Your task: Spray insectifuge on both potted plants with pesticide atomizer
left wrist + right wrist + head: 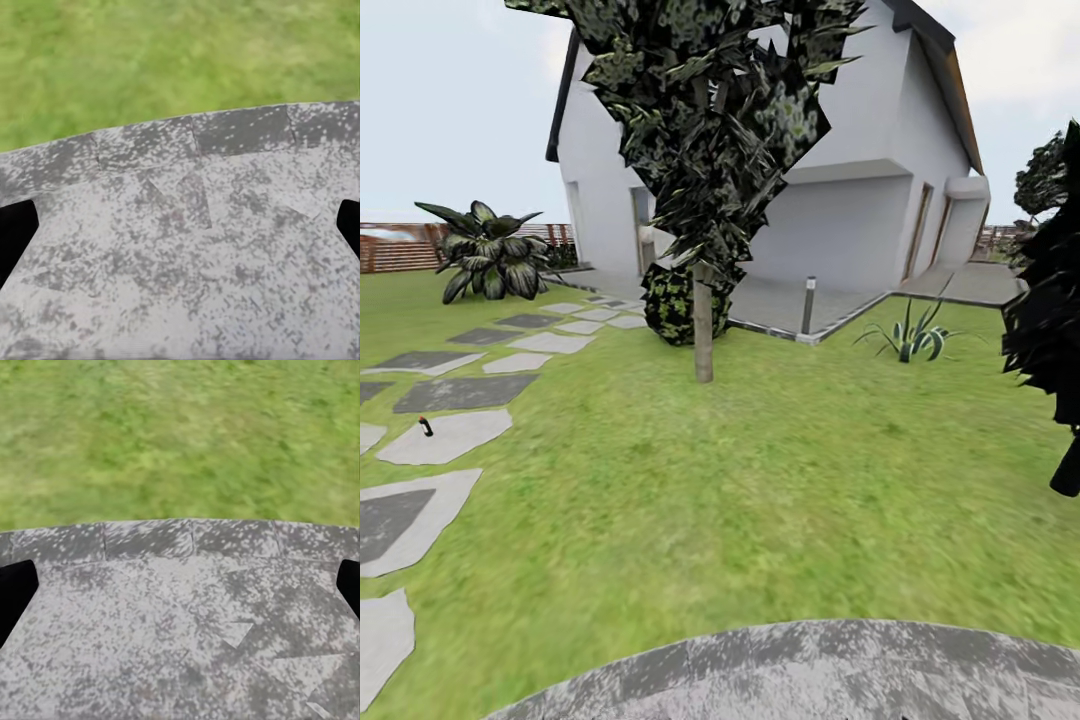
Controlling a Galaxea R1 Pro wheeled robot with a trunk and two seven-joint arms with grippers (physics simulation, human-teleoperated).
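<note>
The two potted plants are out of view. The atomizer, a tiny dark object [426,427], stands on a pale stepping stone [448,437] at the left. My left gripper [180,232] hangs open over the grey stone patio [187,285], its dark fingertips [15,240] at the picture's two sides, nothing between them. My right gripper [180,592] is open in the same way above the patio's edge [187,536], fingertips [15,592] wide apart. Green lawn [760,480] lies beyond the patio rim [810,660].
A thin-trunked tree [703,330] stands ahead with a dark bush [672,300] behind it, before the white house [860,200]. A stepping-stone path [460,390] runs left toward a big-leaved plant [490,255]. A spiky low plant [912,340] and a black bush [1050,320] are at the right.
</note>
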